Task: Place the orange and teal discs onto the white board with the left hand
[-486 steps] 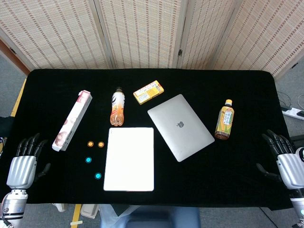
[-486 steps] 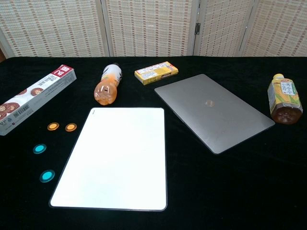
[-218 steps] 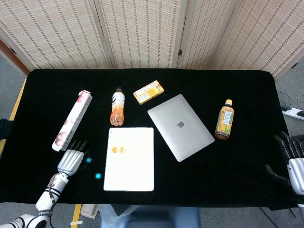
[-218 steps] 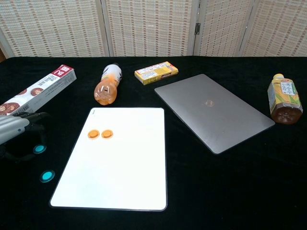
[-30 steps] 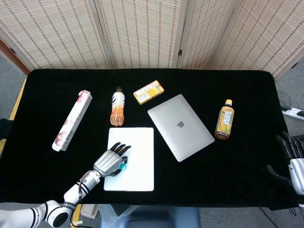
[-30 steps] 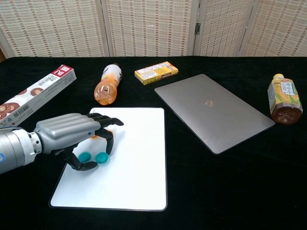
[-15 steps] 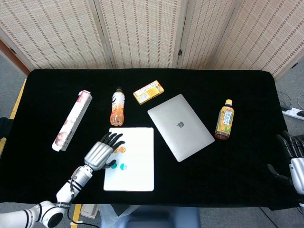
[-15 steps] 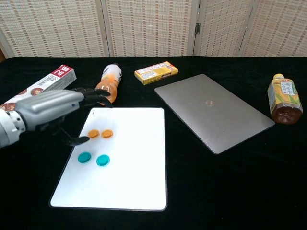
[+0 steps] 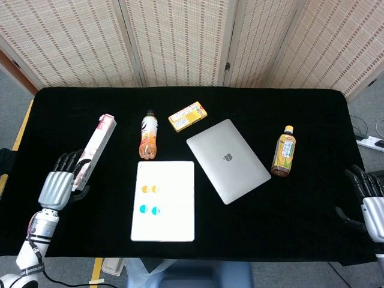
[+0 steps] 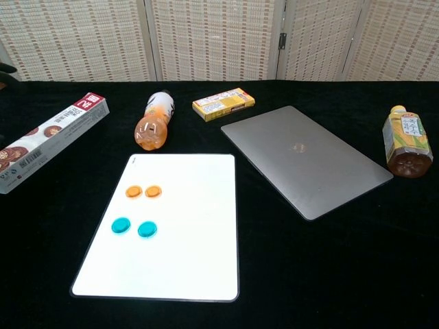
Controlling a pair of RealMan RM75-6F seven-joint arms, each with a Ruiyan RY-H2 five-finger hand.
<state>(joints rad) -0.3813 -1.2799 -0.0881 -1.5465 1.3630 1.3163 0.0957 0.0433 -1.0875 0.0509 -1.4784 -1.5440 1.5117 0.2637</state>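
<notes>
Left hand (image 9: 57,186) hangs over the near left part of the desk (image 9: 312,120), fingers spread and holding nothing, just beside the long pink-and-white box (image 9: 91,152) and well apart from the white board (image 9: 174,225). Right hand (image 9: 369,201) shows only at the far right edge of the head view, fingers apart, nothing in it. Both orange discs (image 10: 143,192) lie side by side on the upper left of the board, and both teal discs (image 10: 133,227) sit below them, also side by side; none touches an edge, and each seems fully on the white surface. Judged from this, the placing looks finished, so the risks now lie in whatever the left hand does next. Its fingertips are near the box, and a careless sweep could nudge that box toward the board and shift it or the discs. The discs look thin and light, so any bump to the board might slide them, and the left-hand pair has little margin before the board's left rim. The orange bottle (image 10: 151,123) lying just beyond the board's top edge could roll if knocked.
</notes>
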